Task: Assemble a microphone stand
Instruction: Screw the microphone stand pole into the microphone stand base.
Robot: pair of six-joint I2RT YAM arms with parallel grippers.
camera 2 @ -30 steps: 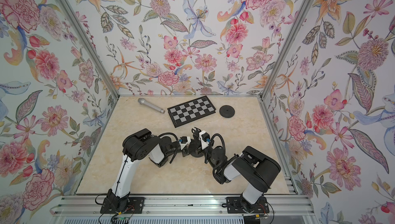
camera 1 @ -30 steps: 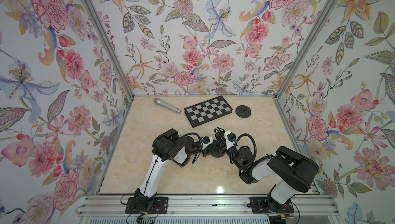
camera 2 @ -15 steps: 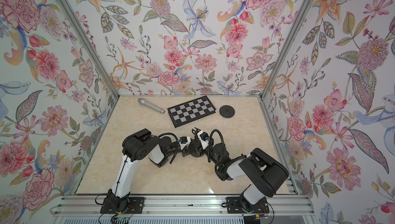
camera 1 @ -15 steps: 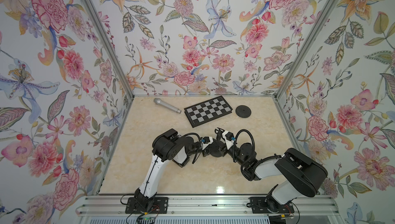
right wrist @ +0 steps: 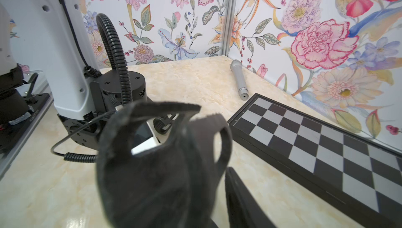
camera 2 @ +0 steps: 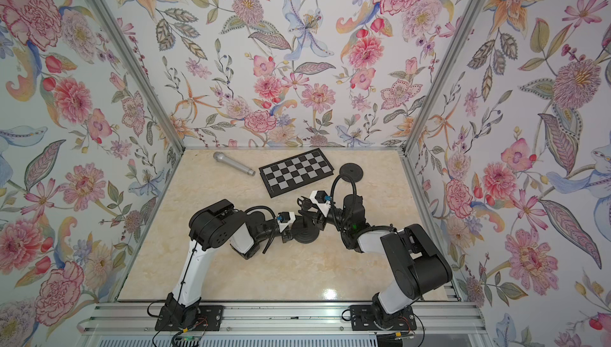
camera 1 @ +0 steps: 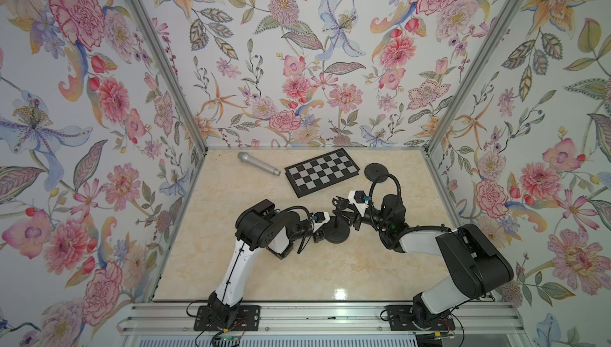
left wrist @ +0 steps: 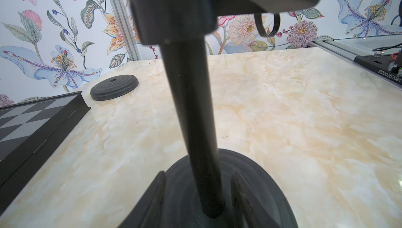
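A black stand base lies mid-table with a black pole upright in it. My left gripper reaches in low from the left. Its fingers lie on the base on either side of the pole, shut on the base's raised middle. A black microphone clip tops the pole. My right gripper is round the clip and open. One finger shows a sliver of table between itself and the clip, and the clip hides the other finger. A silver microphone lies at the back left.
A folded chessboard lies at the back, just behind the two grippers. A second black disc base sits to its right, also in the left wrist view. Flowered walls close three sides. The right arm's cable loops above its wrist.
My right gripper let go of the clip, widened, then narrowed partway again, and the right arm's elbow swung out to the right. The left arm, base and pole have not moved.
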